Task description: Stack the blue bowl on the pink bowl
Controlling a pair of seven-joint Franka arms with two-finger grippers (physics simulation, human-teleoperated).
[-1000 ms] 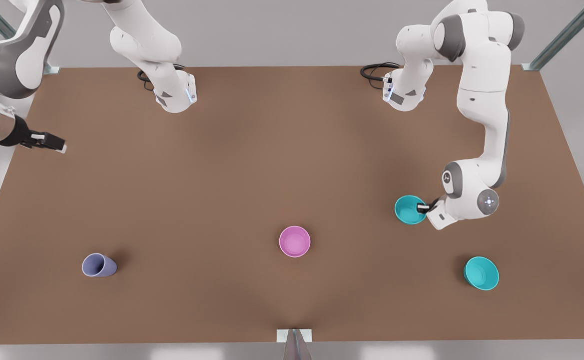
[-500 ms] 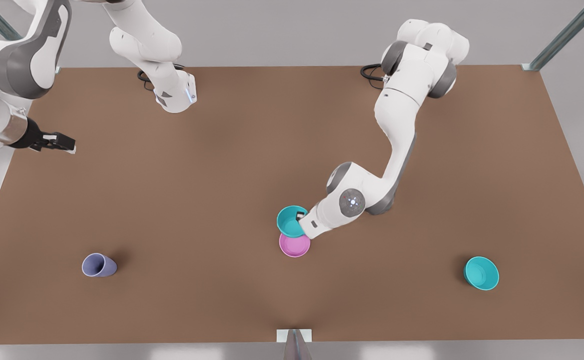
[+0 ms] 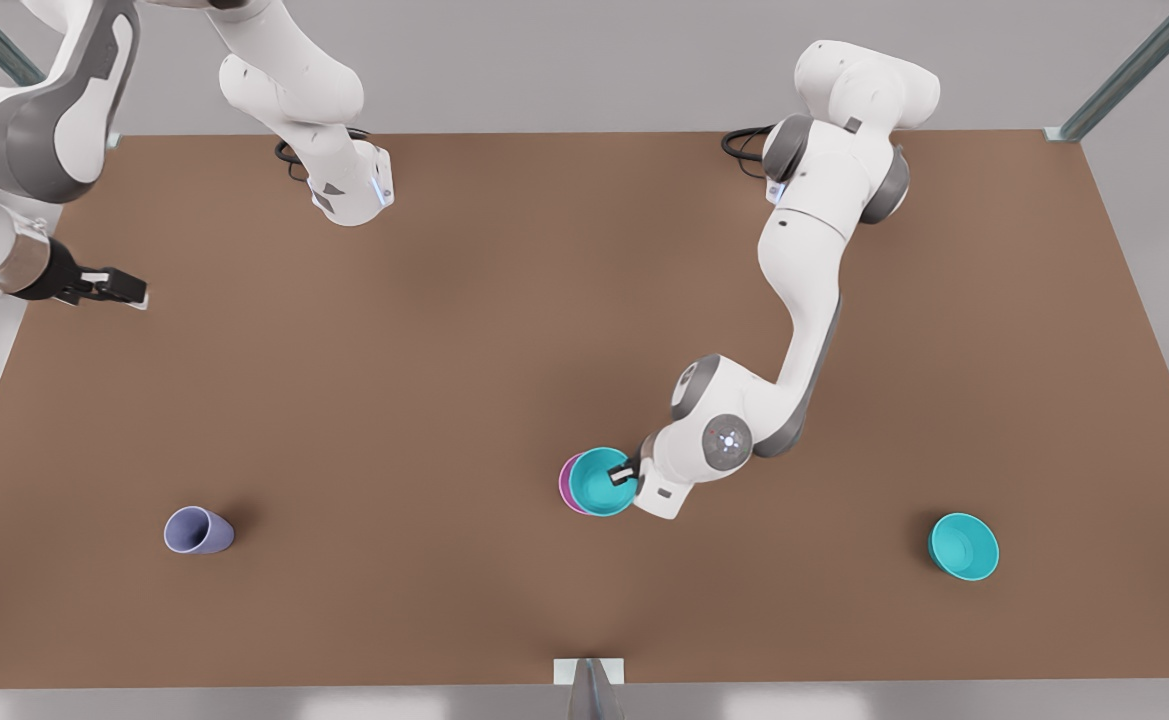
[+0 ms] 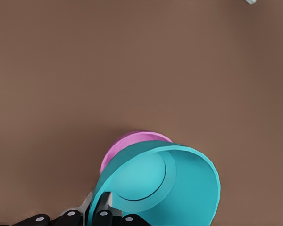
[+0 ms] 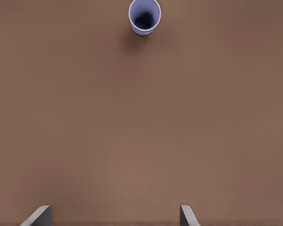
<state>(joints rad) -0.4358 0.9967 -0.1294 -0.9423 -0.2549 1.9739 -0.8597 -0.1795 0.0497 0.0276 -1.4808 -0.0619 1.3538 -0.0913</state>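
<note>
We take the pink bowl [image 3: 566, 485] as our landmark on the brown table [image 3: 504, 330]. The blue bowl [image 3: 604, 482] sits directly over it, shifted slightly toward the front view's right, so that just a crescent of pink shows at its left edge; we cannot tell whether the two bowls touch. The left gripper [image 3: 627, 472] is at the blue bowl's right rim, its jaws clamped on the wall, one finger inside and one outside. In the left wrist view the blue bowl [image 4: 162, 186] is tilted in front of the pink bowl [image 4: 127, 143]. The right gripper [image 3: 109, 290] waits well apart from the pink bowl, far toward the front view's left at the table's edge, jaws apart. A lavender cup [image 3: 198, 531] stands left of the pink bowl, and a second teal bowl [image 3: 963, 547] rests well to its right.
</note>
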